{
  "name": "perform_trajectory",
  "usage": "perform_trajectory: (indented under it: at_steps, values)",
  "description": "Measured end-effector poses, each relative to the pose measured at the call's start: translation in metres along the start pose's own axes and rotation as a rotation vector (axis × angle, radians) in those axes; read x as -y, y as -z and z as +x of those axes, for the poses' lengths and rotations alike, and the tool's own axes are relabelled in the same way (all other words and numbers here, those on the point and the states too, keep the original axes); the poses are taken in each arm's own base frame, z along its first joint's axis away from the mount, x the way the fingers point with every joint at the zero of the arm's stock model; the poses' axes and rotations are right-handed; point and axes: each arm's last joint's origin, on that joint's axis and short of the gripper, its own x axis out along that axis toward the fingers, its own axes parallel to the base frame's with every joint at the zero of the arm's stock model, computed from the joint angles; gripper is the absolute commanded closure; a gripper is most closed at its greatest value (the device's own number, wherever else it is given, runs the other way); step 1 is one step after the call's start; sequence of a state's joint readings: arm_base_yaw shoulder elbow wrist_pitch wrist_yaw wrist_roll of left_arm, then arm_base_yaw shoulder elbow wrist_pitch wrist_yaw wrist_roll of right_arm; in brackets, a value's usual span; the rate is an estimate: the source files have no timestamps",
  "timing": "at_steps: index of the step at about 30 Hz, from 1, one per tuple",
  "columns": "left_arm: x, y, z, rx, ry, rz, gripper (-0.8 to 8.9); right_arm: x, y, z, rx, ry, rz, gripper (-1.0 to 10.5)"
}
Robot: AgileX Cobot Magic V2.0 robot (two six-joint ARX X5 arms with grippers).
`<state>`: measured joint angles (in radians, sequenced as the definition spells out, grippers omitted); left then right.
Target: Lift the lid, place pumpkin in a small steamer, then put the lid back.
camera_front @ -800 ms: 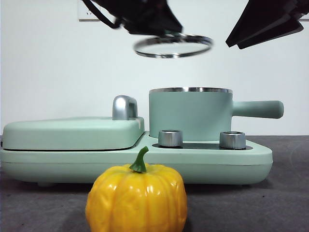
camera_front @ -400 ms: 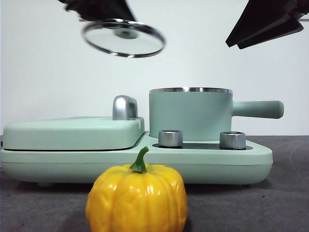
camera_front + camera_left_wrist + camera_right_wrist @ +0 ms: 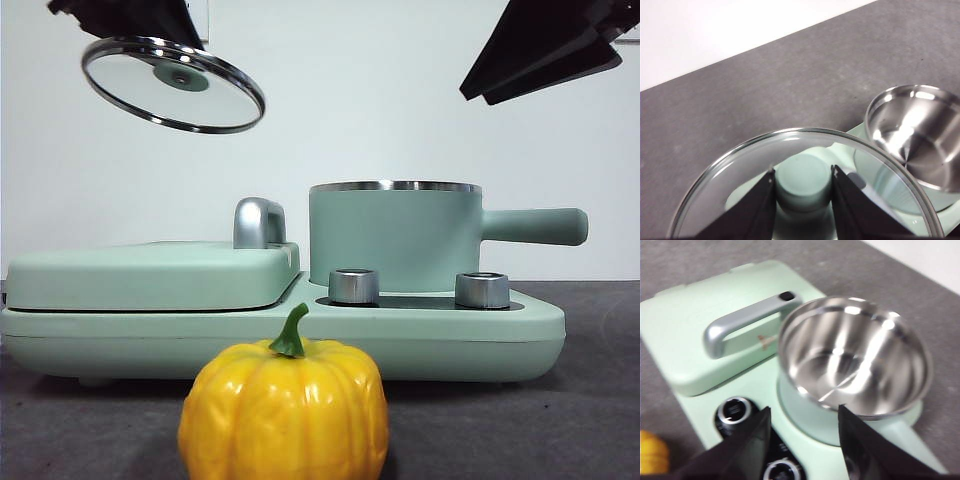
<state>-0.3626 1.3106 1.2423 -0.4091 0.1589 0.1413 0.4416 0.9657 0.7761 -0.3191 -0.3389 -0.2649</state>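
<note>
Lid [image 3: 172, 85]: clear glass disc with a steel rim, held tilted in the air at the upper left of the front view, well apart from the pot and above the flat cover; its mint-green knob [image 3: 803, 182] sits between the left gripper's jaws.
Left gripper [image 3: 803, 176]: jaws closed on the lid's knob, one on each side of it.
Small steamer [image 3: 395, 236]: uncovered, standing upright on the appliance base; its long handle [image 3: 533, 226] points to the right in the front view; the shiny steel inside [image 3: 852, 356] holds nothing.
Pumpkin [image 3: 284, 412]: on the dark table [image 3: 560, 420] in front of the appliance, nearest the front camera, upright with its green stem [image 3: 291, 331] curving up; a sliver of it shows at the edge of the right wrist view [image 3: 652, 452].
Right gripper [image 3: 804, 417]: jaws spread apart and holding nothing, hanging high above the steamer and the base's knobs.
Appliance base [image 3: 420, 328]: wide and mint-green, with two silver knobs [image 3: 353, 286] in front of the pot.
Flat cover [image 3: 150, 274]: closed, beside the pot, with a silver handle [image 3: 747, 321].
Writing: no brand, label or lettering can be read on any item; a small brownish mark on the cover near the handle is too blurred to make out.
</note>
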Motion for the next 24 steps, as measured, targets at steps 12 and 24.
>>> perform_trajectory:
  at_steps: [12, 24]
  values:
    - [-0.004, 0.032, -0.030, -0.023, -0.045, -0.032, 8.03, -0.046, 0.001, 0.009, -0.077, -0.216, -0.084, 6.2]
    - [-0.005, 0.027, -0.047, 0.033, -0.070, -0.037, 8.03, -0.097, 0.016, 0.037, -0.272, -0.373, -0.250, 5.6]
